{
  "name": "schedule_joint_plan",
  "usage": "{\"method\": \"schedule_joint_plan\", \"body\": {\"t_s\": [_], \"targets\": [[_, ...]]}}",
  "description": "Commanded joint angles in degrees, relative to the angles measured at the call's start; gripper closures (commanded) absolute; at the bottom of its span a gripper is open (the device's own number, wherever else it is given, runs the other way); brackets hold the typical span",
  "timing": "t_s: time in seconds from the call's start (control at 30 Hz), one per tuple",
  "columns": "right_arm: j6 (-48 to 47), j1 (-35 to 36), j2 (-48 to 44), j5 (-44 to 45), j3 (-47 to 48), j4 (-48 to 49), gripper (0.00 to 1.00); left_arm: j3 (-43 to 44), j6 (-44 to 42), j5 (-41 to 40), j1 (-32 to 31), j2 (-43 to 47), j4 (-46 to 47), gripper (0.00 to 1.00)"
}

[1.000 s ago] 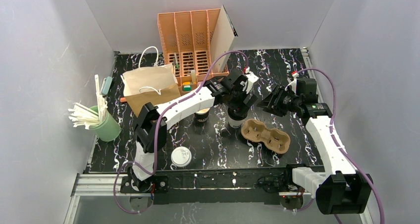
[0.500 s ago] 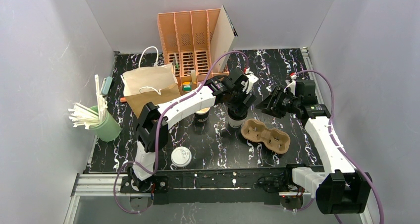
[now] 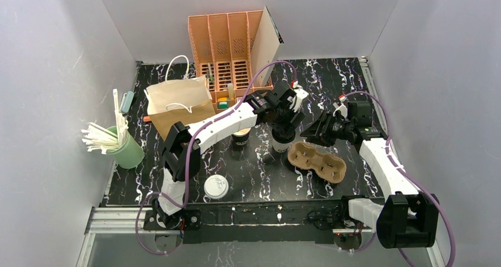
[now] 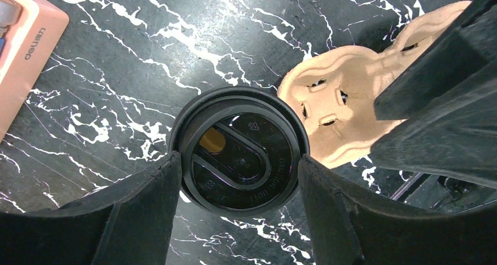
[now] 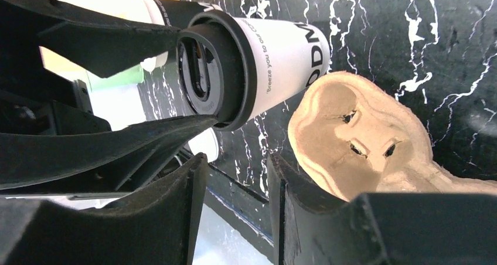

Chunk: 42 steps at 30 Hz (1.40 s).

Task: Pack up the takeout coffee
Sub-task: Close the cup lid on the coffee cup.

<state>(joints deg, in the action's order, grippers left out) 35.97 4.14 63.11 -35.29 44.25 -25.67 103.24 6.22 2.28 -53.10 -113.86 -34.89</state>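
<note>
**Left wrist view: tool astride the lidded coffee**

Looking straight down through my left tool (image 4: 239, 166), I see the black lid (image 4: 240, 150) seated on the white paper cup (image 5: 275, 57), with one pad (image 4: 149, 200) on each side of its rim. I can make out no gap between the pads and the lid, but I cannot tell whether they are squeezing it.

The cup stands upright around the middle of the marbled black worktop (image 3: 331, 84). It is just beside the left end of the brown pulp cup carrier (image 3: 316, 160).

My right tool (image 5: 234, 186) hangs low near the carrier's far side, pointed toward the cup. Its jaws are parted with nothing between them.

From the top camera, a dark cup (image 3: 240, 138) sits just left of the coffee. A flat white lid (image 3: 216, 186) lies near the front edge. The paper bag (image 3: 180, 104), the orange organiser (image 3: 227, 48) and the green cup of straws (image 3: 127, 152) are further off to the left and back.
</note>
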Motion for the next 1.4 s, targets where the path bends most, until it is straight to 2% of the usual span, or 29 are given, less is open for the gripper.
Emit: {"method": "schedule_joint_plan", "body": {"t_s": [0.0, 0.17, 0.37, 0.6, 0.93, 1.37], "targets": [[1.99, -0.01, 1.17, -5.95, -2.91, 5.51, 0.5, 0.14, -0.15, 1.11, -0.07, 0.06, -1.61, 0.39], [5.4, 1.79, 2.65, -8.12, -6.34, 10.89, 0.5, -0.84, -0.07, 1.42, -0.07, 0.11, -1.53, 0.45], [10.81, 4.35, 3.53, -8.2, -9.1, 19.26, 0.51, -2.29, -0.15, 0.45, -0.08, 0.47, -1.41, 0.45], [12.67, 6.47, 6.06, -6.66, -8.94, 22.32, 0.53, -3.88, -0.96, -1.33, -0.1, 1.09, -1.58, 0.46], [13.34, 6.47, 7.43, -2.32, -11.67, 23.08, 0.63, -6.56, -1.21, -2.37, -0.17, 2.22, -1.76, 0.48], [11.73, 7.19, 9.24, 4.1, -14.0, 18.42, 0.67, -9.95, -1.41, -4.48, -0.47, 3.45, -0.98, 0.49]]}}
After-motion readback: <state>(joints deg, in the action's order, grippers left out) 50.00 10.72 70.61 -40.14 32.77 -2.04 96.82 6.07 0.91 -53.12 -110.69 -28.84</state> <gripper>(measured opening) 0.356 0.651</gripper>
